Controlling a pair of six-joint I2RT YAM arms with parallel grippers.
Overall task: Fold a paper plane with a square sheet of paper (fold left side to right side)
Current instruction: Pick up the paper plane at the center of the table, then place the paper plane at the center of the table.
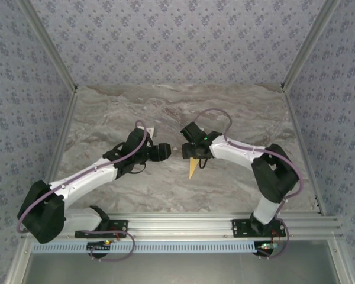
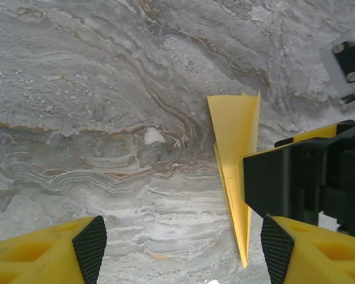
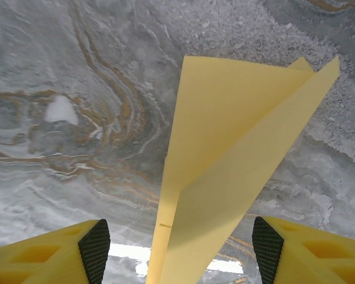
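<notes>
**Closing on the fold.** My left gripper (image 2: 183,242) stands open above the table (image 2: 77,89), pads wide apart and touching nothing. The plane (image 2: 235,171) lies just to its right, a narrow dart with its nose toward my bases. My right gripper (image 3: 180,245) is open too and straddles the plane, one pad on each side, neither in contact so far as I can tell. The upper flap stands a little raised off the layer beneath. To do this step well, I judge that I should bring my right gripper's pads onto the folded paper and close them on it. Both forearms converge over mid-table, wrists pitched down, the grippers near each other.
</notes>
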